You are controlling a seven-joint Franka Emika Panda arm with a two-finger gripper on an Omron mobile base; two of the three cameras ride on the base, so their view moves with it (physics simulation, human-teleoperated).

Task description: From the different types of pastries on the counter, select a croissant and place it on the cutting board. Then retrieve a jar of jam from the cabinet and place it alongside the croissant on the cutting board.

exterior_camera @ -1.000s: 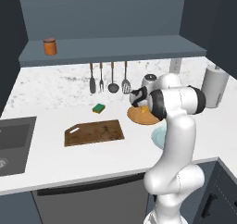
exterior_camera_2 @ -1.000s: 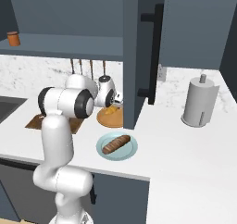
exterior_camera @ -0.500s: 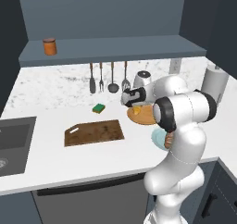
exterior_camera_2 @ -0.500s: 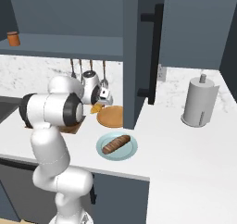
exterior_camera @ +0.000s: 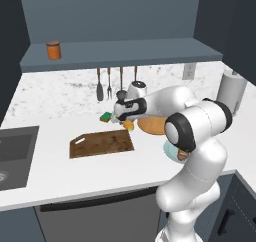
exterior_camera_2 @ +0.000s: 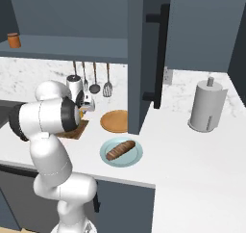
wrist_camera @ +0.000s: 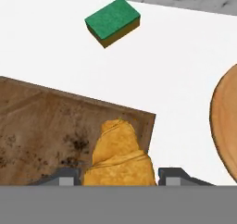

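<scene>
At the upper left of the left base view the jar of jam (exterior_camera: 53, 50) stands on the cabinet (exterior_camera: 125, 51) ledge, untouched, so that half of the task looks wholly undone. Below it, left of centre on the white desk (exterior_camera: 45, 161), lies the cutting board (exterior_camera: 102, 143), with nothing resting on it. Toward the middle, the claw (exterior_camera: 126, 122) is pinching the croissant (wrist_camera: 119, 156), carrying it above the board's right corner; in the hand view the pastry sits at bottom centre between the two tips, with the green sponge (wrist_camera: 112, 21) beyond at the top. To the right are the round wooden plate (exterior_camera_2: 115, 121) and the brown loaf (exterior_camera_2: 120, 150) on its blue dish. Judged so, the croissant is picked but not yet set down.
</scene>
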